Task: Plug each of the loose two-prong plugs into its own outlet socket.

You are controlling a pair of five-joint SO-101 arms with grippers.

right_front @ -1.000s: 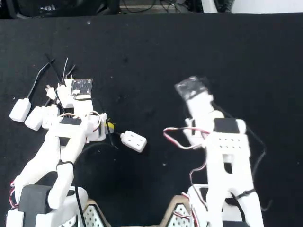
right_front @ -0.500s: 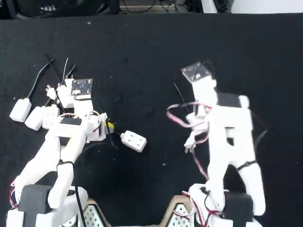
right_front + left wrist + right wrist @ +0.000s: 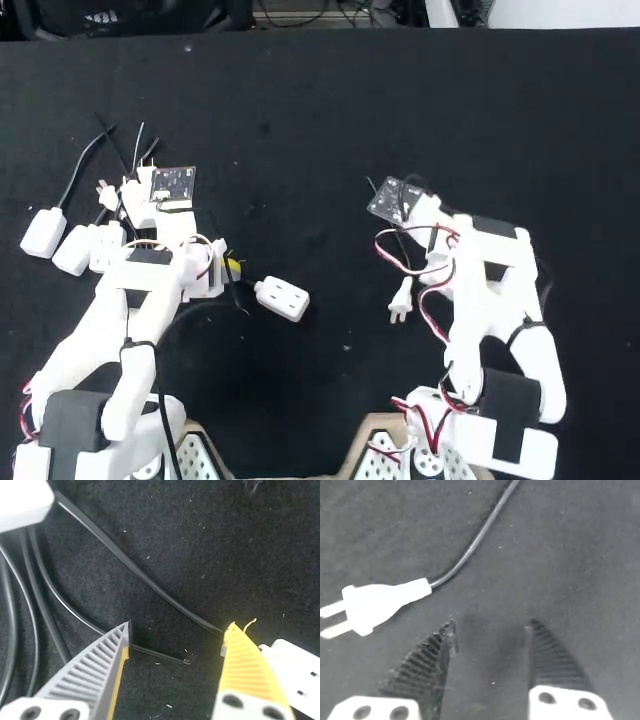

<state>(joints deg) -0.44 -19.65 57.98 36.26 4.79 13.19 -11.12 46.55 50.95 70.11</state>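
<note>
A loose white two-prong plug (image 3: 375, 605) lies flat on the black tabletop (image 3: 300, 100), its black cord (image 3: 470, 550) running out of the right wrist view. Just beside it the right claw (image 3: 490, 655) stands wide open, holding nothing. An outlet socket (image 3: 281, 298) lies between the arms. The left claw (image 3: 175, 650) gapes empty over a thin black wire (image 3: 150, 587). A white block (image 3: 295, 675) beside its yellow finger is cut off.
</note>
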